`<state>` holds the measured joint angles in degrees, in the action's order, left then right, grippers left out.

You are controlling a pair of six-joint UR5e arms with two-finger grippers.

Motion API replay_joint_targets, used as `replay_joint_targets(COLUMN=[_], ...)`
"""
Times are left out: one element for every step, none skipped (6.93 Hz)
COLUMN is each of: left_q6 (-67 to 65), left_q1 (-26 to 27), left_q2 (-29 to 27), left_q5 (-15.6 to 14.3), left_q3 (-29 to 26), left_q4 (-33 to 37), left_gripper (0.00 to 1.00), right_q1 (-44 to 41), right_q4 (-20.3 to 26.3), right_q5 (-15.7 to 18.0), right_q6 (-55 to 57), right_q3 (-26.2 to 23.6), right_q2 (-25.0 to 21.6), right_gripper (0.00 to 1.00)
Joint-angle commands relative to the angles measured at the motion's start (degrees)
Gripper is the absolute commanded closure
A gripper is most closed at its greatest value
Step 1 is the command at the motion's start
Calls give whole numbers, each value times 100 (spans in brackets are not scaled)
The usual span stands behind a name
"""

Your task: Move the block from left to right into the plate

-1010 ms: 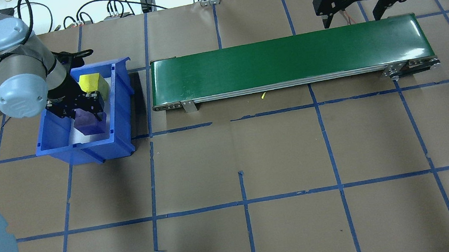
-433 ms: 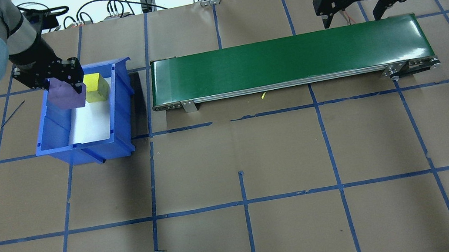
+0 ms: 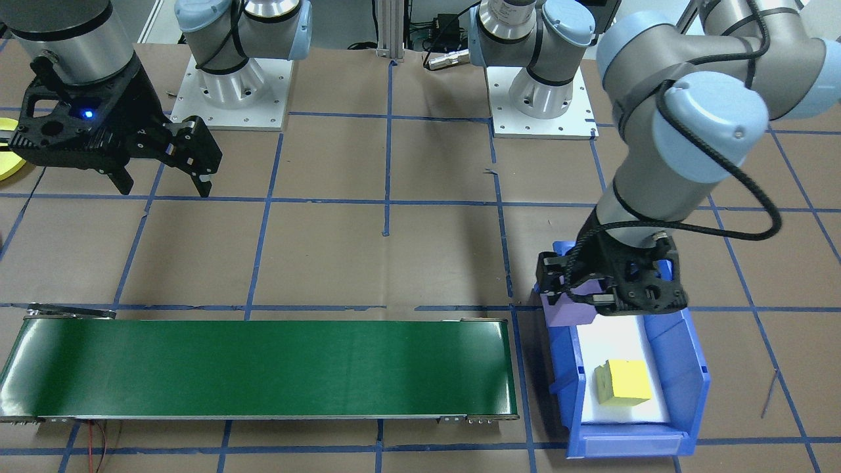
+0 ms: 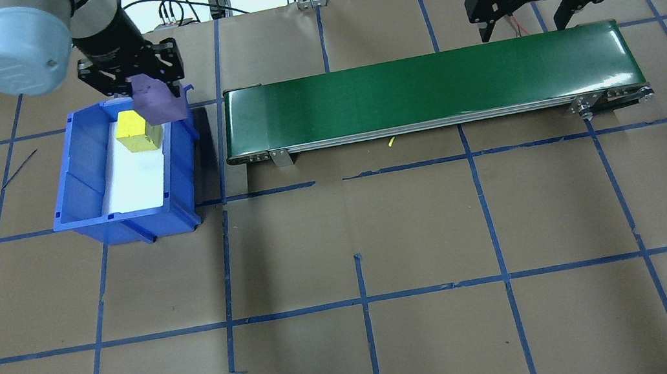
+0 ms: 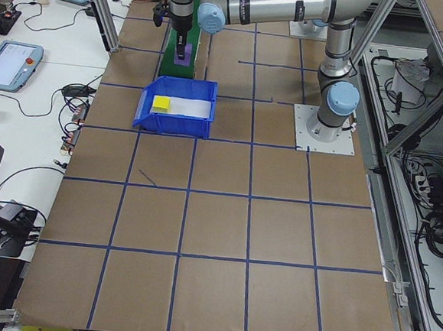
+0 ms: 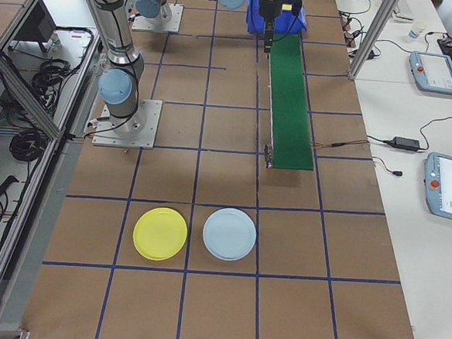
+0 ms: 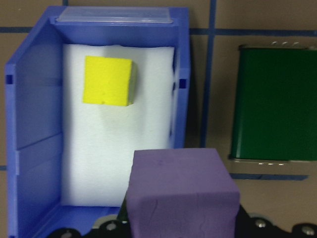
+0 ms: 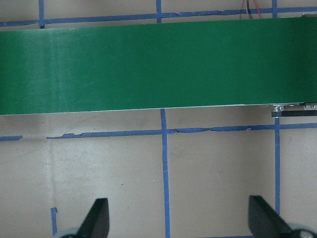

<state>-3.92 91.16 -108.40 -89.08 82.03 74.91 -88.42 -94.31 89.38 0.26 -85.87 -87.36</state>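
Your left gripper (image 4: pixel 144 86) is clamped on the purple block (image 4: pixel 160 104), raised over the blue bin's (image 4: pixel 74 197) belt-side corner; your right gripper (image 3: pixel 161 177) hangs spread wide, holding nothing; the yellow plate (image 6: pixel 160 233) lies well away, past the green belt's (image 4: pixel 424 89) other end.

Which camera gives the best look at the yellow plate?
The exterior right view: the yellow plate lies there whole on the table beside a light blue plate. The front-facing view catches only a sliver at its edge, behind the right gripper. The other views do not show it.
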Motion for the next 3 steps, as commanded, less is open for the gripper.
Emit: replay_joint_targets(left_q6=[-503, -435, -382], left_q1=[568, 639, 649], left_q2=[-591, -855, -927], left_q5=[127, 136, 136], left_q3=[-29, -29, -12], left_q4=[-860, -1195, -1294], left_gripper=[72, 75, 74], right_q1=[0, 0, 0], right_q4=[0, 0, 0], right_q5=[0, 0, 0], right_q6=[0, 0, 0], right_q3=[0, 0, 0], right_q2=[0, 0, 0], right_gripper=[0, 0, 0])
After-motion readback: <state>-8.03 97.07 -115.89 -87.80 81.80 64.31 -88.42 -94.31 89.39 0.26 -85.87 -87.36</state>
